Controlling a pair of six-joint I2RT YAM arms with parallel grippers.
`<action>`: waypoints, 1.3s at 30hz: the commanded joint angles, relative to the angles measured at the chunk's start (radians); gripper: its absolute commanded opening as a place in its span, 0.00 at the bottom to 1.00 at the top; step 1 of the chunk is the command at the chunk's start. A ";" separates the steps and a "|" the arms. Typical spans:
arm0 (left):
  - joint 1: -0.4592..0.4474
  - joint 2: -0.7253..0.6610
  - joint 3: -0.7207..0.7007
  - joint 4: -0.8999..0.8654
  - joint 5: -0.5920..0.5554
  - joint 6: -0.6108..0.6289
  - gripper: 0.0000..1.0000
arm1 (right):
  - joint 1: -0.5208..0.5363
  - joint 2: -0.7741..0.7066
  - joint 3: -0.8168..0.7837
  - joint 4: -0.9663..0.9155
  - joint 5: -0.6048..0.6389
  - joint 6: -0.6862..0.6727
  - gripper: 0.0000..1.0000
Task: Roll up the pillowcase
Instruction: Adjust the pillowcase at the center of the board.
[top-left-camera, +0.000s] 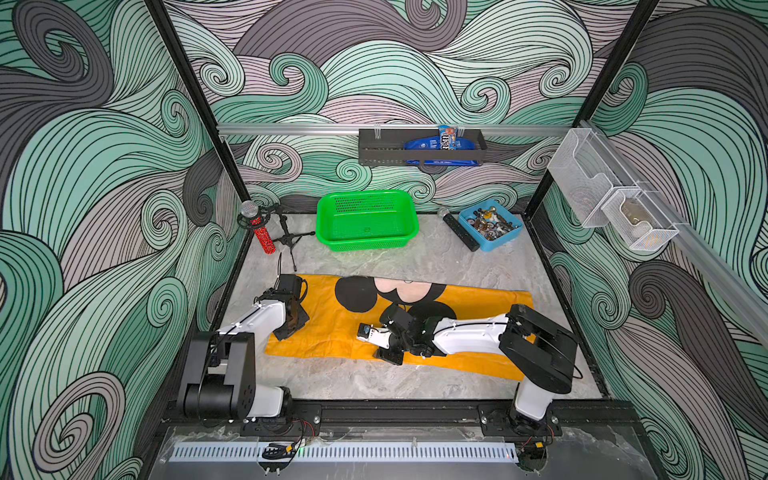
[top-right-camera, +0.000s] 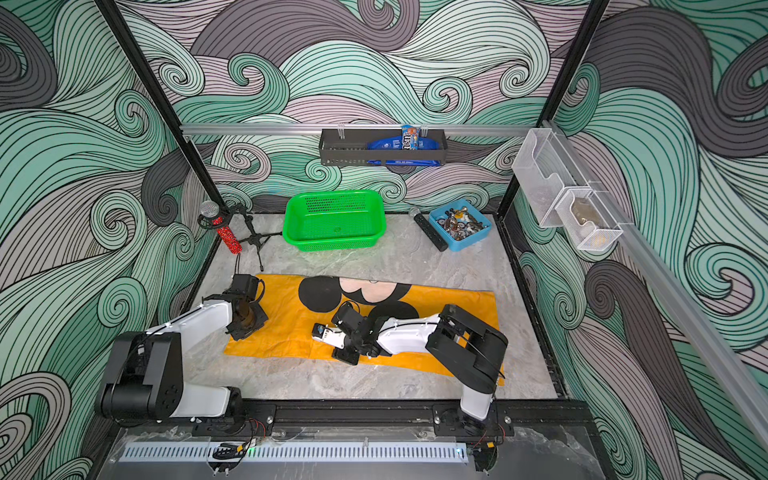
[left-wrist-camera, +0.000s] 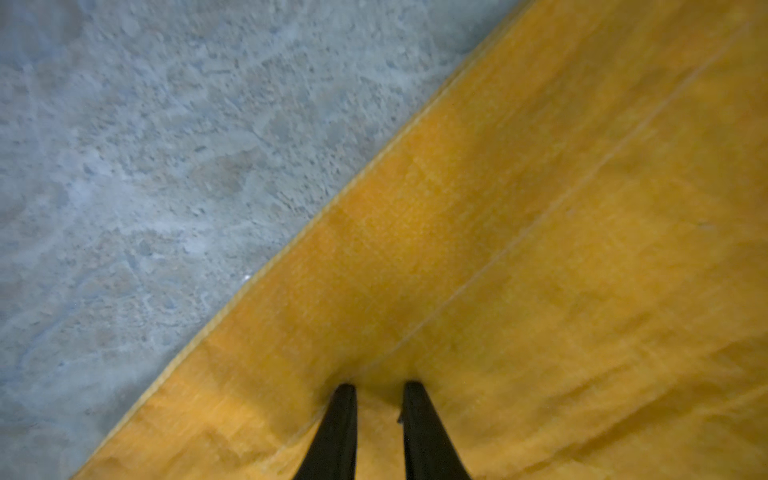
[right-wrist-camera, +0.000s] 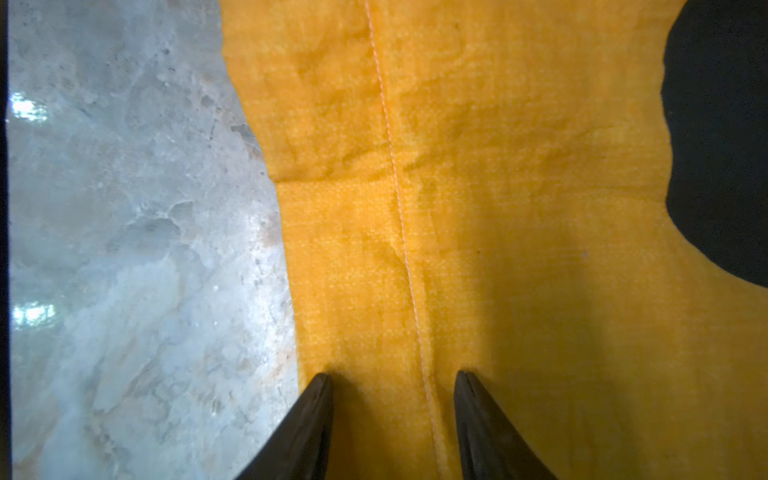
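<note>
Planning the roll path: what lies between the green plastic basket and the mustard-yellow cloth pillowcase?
Nothing: bare grey marbled tabletop from green basket to yellow pillowcase, in both top views.

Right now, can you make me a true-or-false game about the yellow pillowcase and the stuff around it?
1. The pillowcase is rolled up. False: it lies spread flat on the table.
2. The green basket is empty. True.
3. The left gripper and the right gripper are both down over the pillowcase. True.
4. The mouse print is hidden underneath. False: it faces up, partly covered by the right arm.
5. The blue tray has nothing in it. False: it is full of small bits.
</note>
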 joint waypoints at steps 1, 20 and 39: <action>0.037 0.040 0.010 0.008 -0.053 0.053 0.23 | -0.013 -0.022 -0.058 -0.120 0.130 -0.001 0.50; 0.075 0.038 0.094 0.042 -0.152 0.185 0.29 | -0.282 -0.432 -0.190 -0.277 0.080 0.050 0.59; -0.368 -0.244 0.149 0.280 0.143 0.253 0.61 | -0.522 -0.083 -0.051 -0.162 0.070 -0.041 0.57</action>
